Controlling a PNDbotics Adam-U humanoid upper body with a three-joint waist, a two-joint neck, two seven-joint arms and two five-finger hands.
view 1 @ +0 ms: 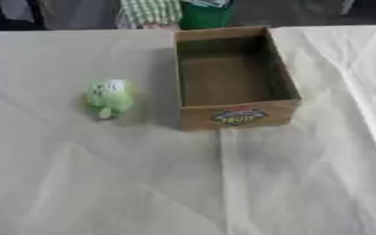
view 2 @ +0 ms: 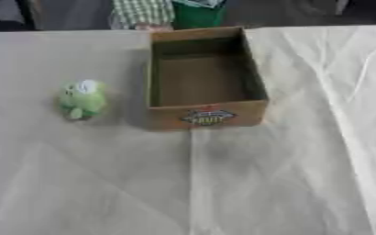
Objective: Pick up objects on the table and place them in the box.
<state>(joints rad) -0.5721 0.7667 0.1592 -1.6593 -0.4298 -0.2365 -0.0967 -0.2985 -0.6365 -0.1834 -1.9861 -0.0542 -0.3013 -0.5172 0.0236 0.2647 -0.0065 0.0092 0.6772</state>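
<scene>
Green toy: small, rounded, soft-looking, light green with a white patch on top. It lies on the cloth, near the left side of the box, not touching it. The cloth is pale and creased. The box is brown cardboard, rectangular, open-topped, with a printed label on its near wall. Neither robot hand appears, so finger state cannot be told.

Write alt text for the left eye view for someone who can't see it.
A small green plush toy sits on a table covered in a pale cloth, just left of an open brown cardboard box that looks empty and has a colourful label on its near side. Neither robot hand is in view.
</scene>
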